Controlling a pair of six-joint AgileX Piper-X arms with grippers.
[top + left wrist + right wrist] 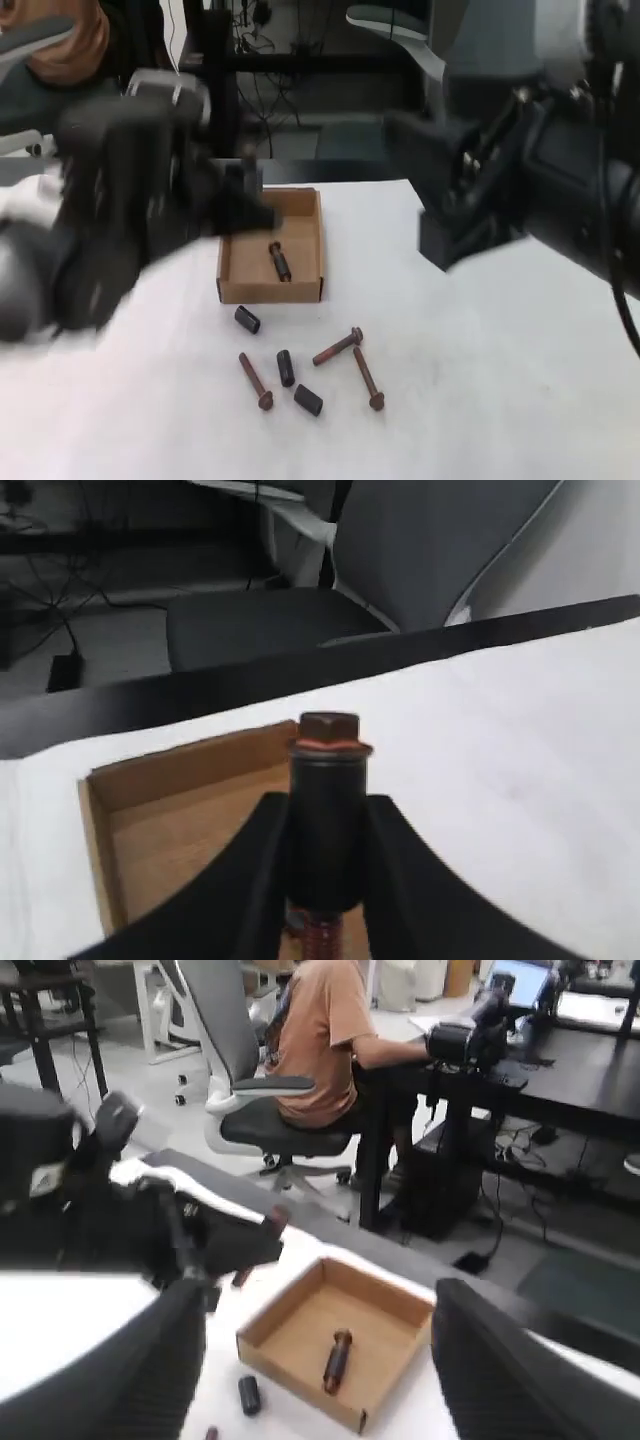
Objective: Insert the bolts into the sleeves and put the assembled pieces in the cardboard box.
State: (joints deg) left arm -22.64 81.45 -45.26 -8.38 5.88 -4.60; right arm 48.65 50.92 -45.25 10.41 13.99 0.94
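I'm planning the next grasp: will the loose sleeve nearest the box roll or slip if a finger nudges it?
Likely rolls: the sleeve is a short tube, apparently on its side on the flat bench. Probably stiff: the left gripper pinches a bolted sleeve with no visible squashing. Its small size suggests it would skid easily.

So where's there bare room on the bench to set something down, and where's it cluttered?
Bare bench lies right of the loose bolts and sleeves, and again left of them. In the cardboard box, the floor either side of the lying assembled piece is free. It is crowded in front of the box, where those six parts lie.
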